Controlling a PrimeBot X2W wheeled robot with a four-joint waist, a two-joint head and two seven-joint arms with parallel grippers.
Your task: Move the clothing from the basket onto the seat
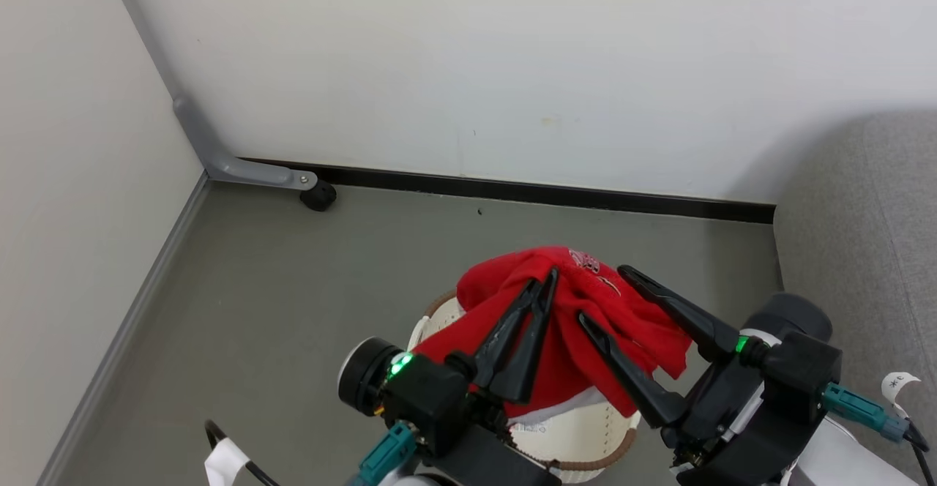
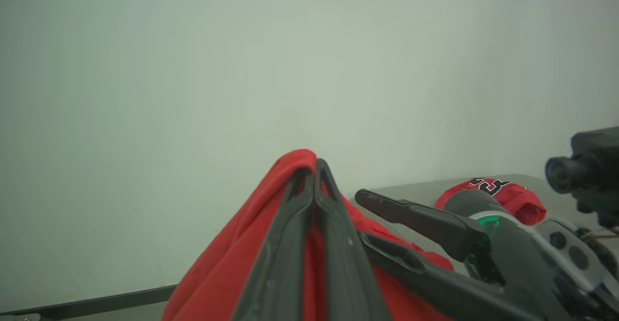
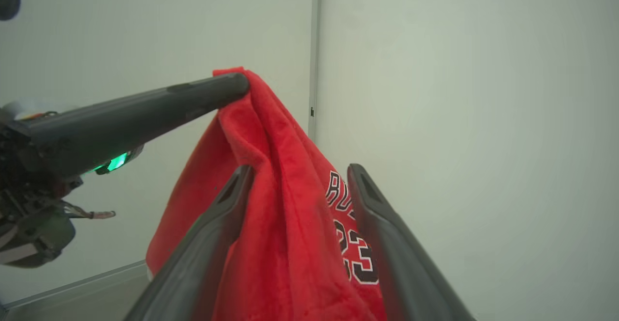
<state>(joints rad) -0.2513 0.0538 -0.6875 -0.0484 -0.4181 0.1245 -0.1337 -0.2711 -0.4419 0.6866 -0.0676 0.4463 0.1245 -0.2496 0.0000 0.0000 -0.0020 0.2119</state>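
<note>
**Jersey lifted over the basket.** We show the jersey (image 1: 505, 270), red with white trim, raised in a peak above the basket (image 1: 578, 435), toward 5 o'clock of the head view's centre. Its top fold is pinched at the tips of the left gripper (image 1: 549, 277), whose two fingers lie pressed together on the cloth. In the left wrist view we see red fabric falling away on both sides of those closed fingers.

From the peak the jersey drapes toward 6 o'clock, and its white hem lies over the basket's cream perforated wall. We cannot tell whether the cloth hangs clear of the basket.

The right gripper (image 1: 602, 294) stands spread wide at 3 o'clock of the peak, with one finger on each side of a hanging fold. In the right wrist view the lettering and the number 23 lie beside the finger at 3 o'clock. The fold hangs between the two fingers, which are not closed on it.

The basket sits on the grey floor (image 1: 293, 288), and its brown rim shows at 9 and 6 o'clock of the jersey. The sofa (image 1: 864, 252), grey and woven, lies at 3 o'clock, apart from the jersey. At 12 o'clock a white wall (image 1: 512, 69) meets the floor along a black skirting (image 1: 549, 193). At 10 o'clock a grey bracket (image 1: 241, 170) ends in a black caster (image 1: 319, 197).
</note>
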